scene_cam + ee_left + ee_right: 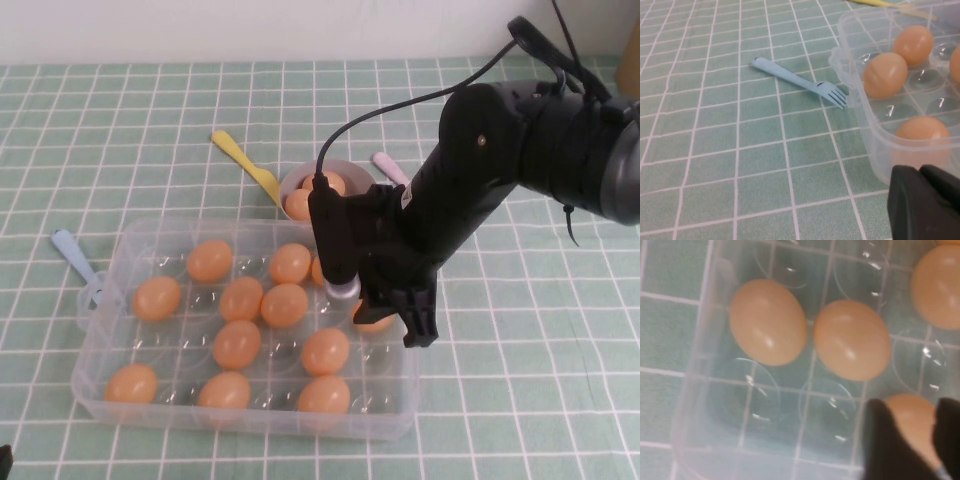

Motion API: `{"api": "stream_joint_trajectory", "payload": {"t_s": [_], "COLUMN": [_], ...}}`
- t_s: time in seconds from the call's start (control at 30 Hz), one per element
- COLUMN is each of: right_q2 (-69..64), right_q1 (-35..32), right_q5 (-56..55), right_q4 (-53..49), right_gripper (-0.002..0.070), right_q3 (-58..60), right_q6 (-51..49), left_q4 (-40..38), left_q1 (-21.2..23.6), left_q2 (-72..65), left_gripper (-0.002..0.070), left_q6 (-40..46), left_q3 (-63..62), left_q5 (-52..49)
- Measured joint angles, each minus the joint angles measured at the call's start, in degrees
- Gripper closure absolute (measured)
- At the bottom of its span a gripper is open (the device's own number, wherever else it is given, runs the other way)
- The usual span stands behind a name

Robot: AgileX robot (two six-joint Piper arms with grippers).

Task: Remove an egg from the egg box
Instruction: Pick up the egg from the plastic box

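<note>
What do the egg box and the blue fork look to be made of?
Egg box: clear, glossy plastic by its look; the green checked cloth shows through its walls and cups. Blue fork: probably matte plastic, one even pale blue with no metallic shine.

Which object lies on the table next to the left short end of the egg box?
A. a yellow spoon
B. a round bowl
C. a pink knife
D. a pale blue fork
D: the pale blue fork lies on the cloth by the egg box, its tines at the box's side handle.
</note>
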State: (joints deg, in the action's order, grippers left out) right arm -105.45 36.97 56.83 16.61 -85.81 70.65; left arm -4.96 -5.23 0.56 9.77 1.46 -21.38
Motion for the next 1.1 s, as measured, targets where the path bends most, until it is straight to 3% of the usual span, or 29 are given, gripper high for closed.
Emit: {"api": "stream_joint_trajectory", "payload": {"t_s": [0.1,0.17,0.27,1.1], "right_q2": [-0.66,-1.07,-1.81,-8.30], "right_q1": [-0.39,-0.77,-1.22,-2.35], "right_q5": [-1.12,-1.67,-1.85,-1.85], "right_q4": [-0.01,-0.24,-0.82,-1.89], "right_gripper": [0.0324,0.0232,0.0171,0.0146], "right_q3": [0.00,0.00,0.00,-3.47], "right_q6": [2.32,3.41,4.09,4.39], "left_q4": [0.00,0.00,0.00,0.00], "left_q1": [0.00,0.00,0.00,0.00], "left_q2": [0.00,0.00,0.00,0.00], "left_gripper": [0.0678,0.0678,0.0678,0.0678], "left_q6": [0.00,0.00,0.00,0.00], "left_q3": [0.00,0.00,0.00,0.00], "left_q5": [0.00,0.00,0.00,0.00]}}
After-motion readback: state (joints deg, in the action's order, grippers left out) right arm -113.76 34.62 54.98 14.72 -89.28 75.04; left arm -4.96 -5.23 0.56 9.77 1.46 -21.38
